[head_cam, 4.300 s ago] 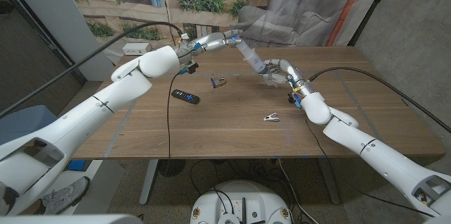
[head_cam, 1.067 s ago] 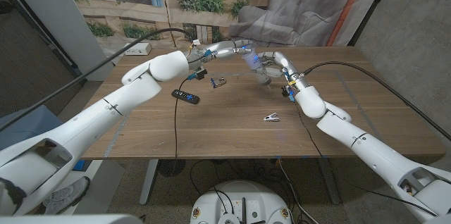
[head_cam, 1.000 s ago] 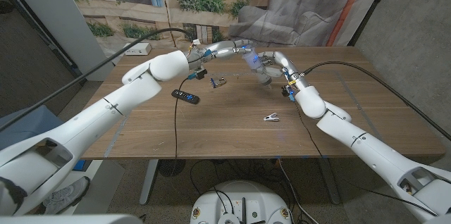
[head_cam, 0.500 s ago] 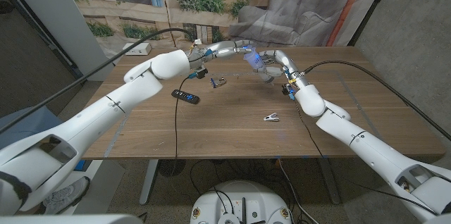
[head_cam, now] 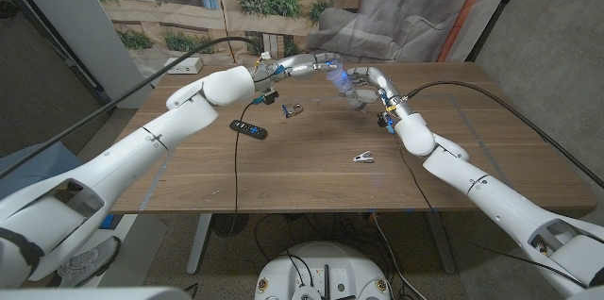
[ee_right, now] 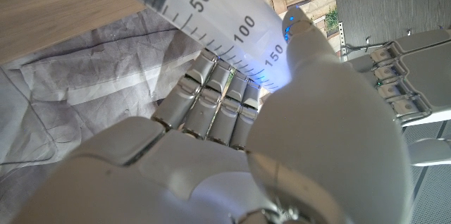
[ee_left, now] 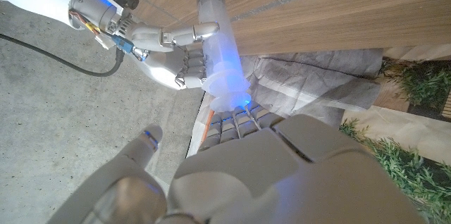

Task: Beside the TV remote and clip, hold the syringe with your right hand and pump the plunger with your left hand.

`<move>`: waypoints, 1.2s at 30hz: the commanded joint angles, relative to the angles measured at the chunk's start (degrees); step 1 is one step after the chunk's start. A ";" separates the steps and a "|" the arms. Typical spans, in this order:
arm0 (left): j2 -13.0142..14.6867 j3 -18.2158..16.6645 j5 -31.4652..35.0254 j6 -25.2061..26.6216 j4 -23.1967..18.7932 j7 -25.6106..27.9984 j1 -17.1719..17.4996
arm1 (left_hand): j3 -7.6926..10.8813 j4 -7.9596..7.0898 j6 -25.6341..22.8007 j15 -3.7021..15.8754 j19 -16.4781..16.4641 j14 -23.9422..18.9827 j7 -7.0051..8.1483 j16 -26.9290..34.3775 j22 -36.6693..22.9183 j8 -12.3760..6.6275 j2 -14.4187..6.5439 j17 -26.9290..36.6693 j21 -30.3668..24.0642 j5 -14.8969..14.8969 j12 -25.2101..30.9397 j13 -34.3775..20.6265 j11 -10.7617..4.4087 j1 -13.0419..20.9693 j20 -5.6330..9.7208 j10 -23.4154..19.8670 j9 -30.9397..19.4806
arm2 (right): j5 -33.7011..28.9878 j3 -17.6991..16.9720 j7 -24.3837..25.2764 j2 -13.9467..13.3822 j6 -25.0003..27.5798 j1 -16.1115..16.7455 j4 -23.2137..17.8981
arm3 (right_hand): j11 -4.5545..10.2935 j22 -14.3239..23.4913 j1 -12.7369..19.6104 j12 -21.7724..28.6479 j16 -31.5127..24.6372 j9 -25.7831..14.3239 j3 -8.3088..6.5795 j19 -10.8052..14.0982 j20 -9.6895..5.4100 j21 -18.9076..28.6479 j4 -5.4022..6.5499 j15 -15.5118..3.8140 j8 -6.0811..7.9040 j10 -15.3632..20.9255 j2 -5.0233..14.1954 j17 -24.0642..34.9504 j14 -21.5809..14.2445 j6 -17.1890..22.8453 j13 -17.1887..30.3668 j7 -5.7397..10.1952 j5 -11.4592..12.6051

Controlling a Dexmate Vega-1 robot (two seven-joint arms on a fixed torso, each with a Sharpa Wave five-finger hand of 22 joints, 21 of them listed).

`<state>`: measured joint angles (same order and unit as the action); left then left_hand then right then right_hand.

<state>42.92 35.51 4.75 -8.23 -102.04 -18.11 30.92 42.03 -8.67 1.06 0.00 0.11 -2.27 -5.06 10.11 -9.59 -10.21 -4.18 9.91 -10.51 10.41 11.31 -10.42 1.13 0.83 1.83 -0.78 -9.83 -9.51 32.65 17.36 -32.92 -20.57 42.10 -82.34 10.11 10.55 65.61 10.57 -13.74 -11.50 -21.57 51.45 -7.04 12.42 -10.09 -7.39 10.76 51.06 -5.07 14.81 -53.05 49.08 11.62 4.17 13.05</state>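
While held up over the far middle of the table (head_cam: pixel 311 173), the syringe (head_cam: pixel 339 82) is gripped by the right hand — a clear barrel with printed graduation marks, lit faintly blue. Its barrel is wrapped by the curled fingers (ee_right: pixel 211 97) of the right hand (head_cam: pixel 360 93), with the thumb laid across the scale near the marks 100 and 150, as seen in the right wrist view. The plunger end is met by the left hand (head_cam: pixel 319 61), whose fingers (ee_left: pixel 236 122) are seen in the left wrist view open near the wide flange of the syringe; the plunger rod itself is not pinched. In that same view the right hand is seen beyond, clasped around the barrel farther along.

On the table below and toward the robot's left, a small metal clip (head_cam: pixel 294 109) lies just beside a dark TV remote (head_cam: pixel 248 129), the two being near but apart. A second small clip-like item (head_cam: pixel 363 158) is seen nearer the robot, well apart from them, below the right forearm. Behind the table a grey crumpled cloth (head_cam: pixel 377 31) is draped, and a white box (head_cam: pixel 184 65) is set at the far left corner.
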 commanded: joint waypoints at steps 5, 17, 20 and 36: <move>0.37 -1.71 0.50 -0.45 -0.68 2.44 0.22 | 0.61 1.12 -0.23 -0.30 -0.60 -0.50 -0.88 0.12 -0.01 -0.34 -5.68 -0.36 -0.41 0.28 -0.23 0.24 1.21 0.86 5.36 0.56 -0.08 | -0.03 0.37 -0.20 -0.14 0.62 -0.23 0.59 | 0.40 0.35 -3.73 0.24 -0.44 0.00 -1.86 -0.43 -4.39 0.30 3.26 -5.26 0.01 0.12 12.88 1.04 1.13 0.55 0.04 3.51 -1.45; 1.12 -3.04 1.08 -0.26 -1.36 4.38 1.14 | 0.91 1.83 -0.15 -0.40 -0.88 -0.33 -0.58 -0.10 -0.01 -0.14 -5.63 -0.46 -0.42 0.28 -0.51 0.39 1.20 1.26 5.17 0.82 -0.06 | -0.09 0.59 0.00 0.05 0.95 -0.38 0.75 | 0.69 0.32 -4.63 0.43 -0.77 0.06 -1.34 -0.82 -4.34 0.38 3.45 -4.89 -0.30 0.55 14.10 1.63 1.30 -1.28 0.00 3.21 -2.04; 1.47 -3.50 1.02 0.16 -1.75 4.84 1.60 | 1.01 2.31 -0.09 -0.68 -0.94 -0.35 -1.04 -0.13 0.00 -0.10 -5.72 -0.53 -0.40 0.28 -0.66 0.50 1.89 1.58 5.14 1.05 -0.03 | -0.13 0.60 0.12 0.07 1.15 -0.36 0.67 | 0.79 0.33 -5.04 0.43 -0.83 0.10 -1.29 -0.88 -4.24 0.42 3.72 -4.62 -0.50 0.64 14.43 1.78 1.30 -2.25 -0.04 3.18 -2.12; 3.00 -8.21 -2.18 4.53 -3.59 11.21 6.69 | 1.27 3.39 -0.41 -0.90 -1.28 -0.34 -0.60 -0.16 0.01 -0.16 -6.04 -0.59 -0.42 0.26 -0.61 0.66 0.77 2.32 4.99 0.60 0.01 | -1.24 0.35 0.93 -0.81 3.11 -0.10 -0.48 | 0.29 0.32 -5.96 0.49 -1.05 0.24 -0.85 -0.84 -4.05 0.61 3.77 -4.59 0.12 0.99 14.30 2.33 1.57 -2.03 -0.12 2.37 -2.32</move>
<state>44.99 30.18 4.49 -6.11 -104.70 -11.10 34.55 43.02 -5.59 1.02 -0.75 -0.71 -2.52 -5.74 10.15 -9.59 -10.21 -4.94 9.34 -10.50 10.41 10.98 -9.59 2.22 2.65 2.04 -0.11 -9.83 -10.07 33.21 17.66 -33.19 -18.83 41.78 -81.94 10.64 10.80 64.26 10.59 -14.29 -11.15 -20.23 50.69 -6.44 12.73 -8.75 -6.95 10.41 51.51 -3.71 16.89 -51.58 46.67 11.32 6.91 10.86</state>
